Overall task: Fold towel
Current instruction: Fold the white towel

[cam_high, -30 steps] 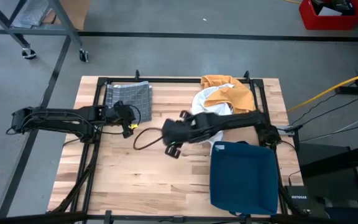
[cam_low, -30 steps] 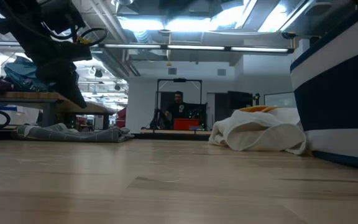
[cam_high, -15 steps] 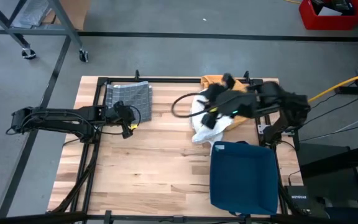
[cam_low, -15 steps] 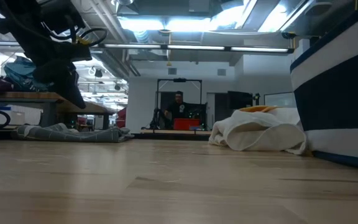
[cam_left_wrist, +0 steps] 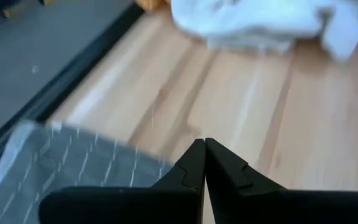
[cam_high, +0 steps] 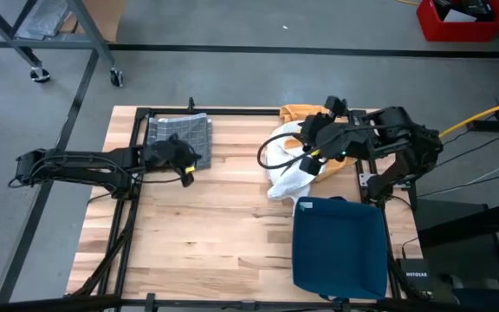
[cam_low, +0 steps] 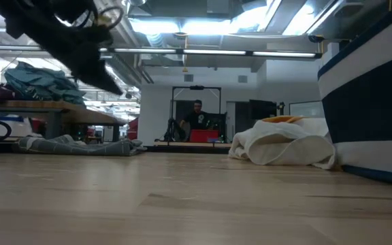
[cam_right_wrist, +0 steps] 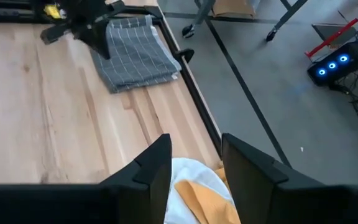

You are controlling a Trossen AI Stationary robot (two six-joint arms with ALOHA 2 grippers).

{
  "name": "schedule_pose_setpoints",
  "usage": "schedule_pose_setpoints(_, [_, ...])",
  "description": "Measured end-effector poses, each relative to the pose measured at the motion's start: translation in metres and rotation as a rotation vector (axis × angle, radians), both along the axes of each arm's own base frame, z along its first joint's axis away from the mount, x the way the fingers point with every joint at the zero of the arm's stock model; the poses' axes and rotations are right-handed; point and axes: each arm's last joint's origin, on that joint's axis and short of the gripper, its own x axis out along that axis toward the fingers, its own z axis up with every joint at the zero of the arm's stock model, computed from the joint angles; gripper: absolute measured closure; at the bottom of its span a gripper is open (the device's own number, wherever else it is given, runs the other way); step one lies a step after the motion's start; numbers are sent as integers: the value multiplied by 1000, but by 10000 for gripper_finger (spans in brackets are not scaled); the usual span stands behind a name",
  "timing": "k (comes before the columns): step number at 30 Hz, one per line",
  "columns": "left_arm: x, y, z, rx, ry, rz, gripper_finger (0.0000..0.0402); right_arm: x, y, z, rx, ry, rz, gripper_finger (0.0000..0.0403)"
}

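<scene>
A grey checked towel (cam_high: 178,133) is seen folded at the far left of the bench (cam_high: 215,243) — that part is judged done. The left gripper (cam_high: 191,162) is held just beside it, fingers together. At the heap of white and yellow cloths (cam_high: 306,143), still unfolded, the right gripper (cam_high: 314,132) is poised, fingers apart. A blue bin (cam_high: 340,244) stands nearer; a workshop lies beyond.

Bare table (cam_high: 206,225) centre; blue bin (cam_high: 340,244) blocking right front.
</scene>
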Motion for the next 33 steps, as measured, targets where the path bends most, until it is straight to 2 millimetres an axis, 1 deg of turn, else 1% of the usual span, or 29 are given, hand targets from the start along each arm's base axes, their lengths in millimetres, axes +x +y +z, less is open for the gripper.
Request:
schedule_pose_setpoints(4, [4, 1, 8, 18, -92, 0, 399, -21, -4, 3, 9, -1, 17, 260])
schedule_pose_setpoints(8, [6, 1, 12, 24, -140, 2, 399, -44, -9, -1, 21, 6, 15, 260])
schedule_pose_setpoints(11, [8, 1, 15, -1, -194, 6, 399, -59, -12, -11, 49, 7, -16, 260])
schedule_pose_setpoints(14, [10, 0, 20, -37, -260, -28, 399, -68, -14, -28, 77, -3, -38, 260])
schedule_pose_setpoints(17, [17, -3, 24, -69, -330, -101, 398, -68, -13, -51, 118, -41, -25, 260])
schedule_pose_setpoints(19, [23, -6, 25, -75, -364, -155, 398, -64, -11, -68, 155, -69, 5, 260])
schedule_pose_setpoints(23, [37, -10, 20, -11, -365, -218, 398, -56, -8, -104, 196, -88, 46, 260])
schedule_pose_setpoints(26, [46, -6, 12, 71, -322, -239, 398, -50, -7, -133, 193, -78, 44, 260])
schedule_pose_setpoints(29, [54, 1, 8, 179, -297, -219, 398, -40, -5, -161, 186, -98, 34, 260])
schedule_pose_setpoints(33, [60, 11, 9, 248, -350, -184, 398, -28, -3, -190, 190, -183, 25, 260])
